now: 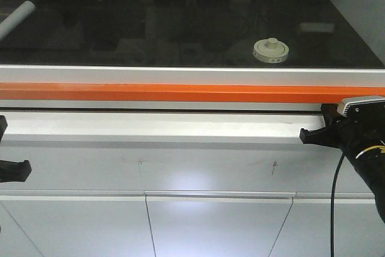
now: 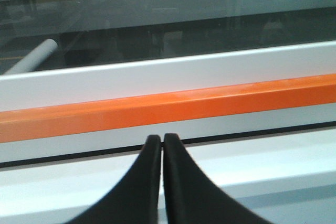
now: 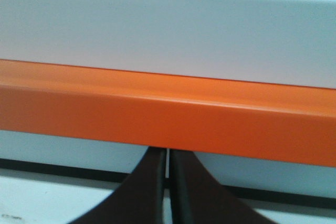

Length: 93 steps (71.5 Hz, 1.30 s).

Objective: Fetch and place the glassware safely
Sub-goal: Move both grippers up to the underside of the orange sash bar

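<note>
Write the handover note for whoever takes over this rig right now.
Left gripper: shut, empty, low in front of the orange rail.
Right gripper: shut, empty, also in front of that rail.
Glass jar: lid on, standing on the dark surface beyond the rail, right of centre, untouched.
Done: nothing yet.
Left: open a gripper, reach over the rail, grasp the jar, place it safely.

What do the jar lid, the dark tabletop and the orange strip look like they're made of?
Jar lid: probably matte cream plastic or ceramic; opaque, no glare. Dark tabletop: glossy, like glass or polished stone; it mirrors the room. Orange strip: painted metal or plastic, judging by its smooth, soft sheen.
</note>
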Tool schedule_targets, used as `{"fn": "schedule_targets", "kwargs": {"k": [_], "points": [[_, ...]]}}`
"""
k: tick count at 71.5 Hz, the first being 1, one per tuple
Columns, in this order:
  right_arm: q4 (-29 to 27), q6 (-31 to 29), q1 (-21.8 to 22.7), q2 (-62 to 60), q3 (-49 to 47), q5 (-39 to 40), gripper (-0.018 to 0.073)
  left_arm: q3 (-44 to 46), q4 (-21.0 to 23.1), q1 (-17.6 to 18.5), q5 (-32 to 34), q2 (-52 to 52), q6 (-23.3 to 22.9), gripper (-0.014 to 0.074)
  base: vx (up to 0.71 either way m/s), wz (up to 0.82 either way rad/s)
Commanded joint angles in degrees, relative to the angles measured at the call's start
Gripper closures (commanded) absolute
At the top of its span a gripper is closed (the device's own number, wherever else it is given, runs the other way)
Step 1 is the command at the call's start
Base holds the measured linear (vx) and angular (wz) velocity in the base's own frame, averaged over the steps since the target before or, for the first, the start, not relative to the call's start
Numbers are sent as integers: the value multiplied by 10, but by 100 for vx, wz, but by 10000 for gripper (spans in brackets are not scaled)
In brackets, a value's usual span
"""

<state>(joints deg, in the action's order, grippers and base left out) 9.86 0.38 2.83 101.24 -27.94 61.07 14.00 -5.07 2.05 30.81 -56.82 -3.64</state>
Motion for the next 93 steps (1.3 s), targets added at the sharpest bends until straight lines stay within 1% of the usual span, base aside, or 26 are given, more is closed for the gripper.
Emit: {"fn": "schedule_targets", "kwargs": {"k": [1, 5, 12, 19, 24, 34, 43, 70, 75, 84, 93], "points": [[-2, -4, 3, -18, -16, 57, 560, 15, 0, 0, 125, -57, -4, 603, 0, 0], [-2, -4, 3, -18, -16, 57, 560, 19, 0, 0, 159, -96, -4, 603, 0, 0], [-2, -4, 3, -18, -16, 57, 560, 36, 0, 0, 194, -160, -2, 603, 0, 0], [-2, 3, 3, -18, -16, 58, 560, 58, 2, 0, 222, -212, 19, 603, 0, 0], [-2, 3, 3, -18, -16, 58, 560, 78, 2, 0, 230, -248, 30, 603, 0, 0], [-2, 3, 3, -18, -16, 58, 560, 112, 2, 0, 234, -304, 31, 603, 0, 0], [-2, 3, 3, -18, -16, 59, 560, 130, 8, 0, 239, -336, 30, 603, 0, 0], [-2, 3, 3, -18, -16, 59, 560, 192, 9, 0, 242, -403, 29, 603, 0, 0], [-2, 3, 3, -18, -16, 59, 560, 194, 15, 0, 243, -410, 29, 603, 0, 0], [-2, 3, 3, -18, -16, 59, 560, 194, 37, 0, 247, -412, 29, 603, 0, 0], [-2, 3, 3, -18, -16, 59, 560, 194, 44, 0, 279, -412, 29, 603, 0, 0]]}}
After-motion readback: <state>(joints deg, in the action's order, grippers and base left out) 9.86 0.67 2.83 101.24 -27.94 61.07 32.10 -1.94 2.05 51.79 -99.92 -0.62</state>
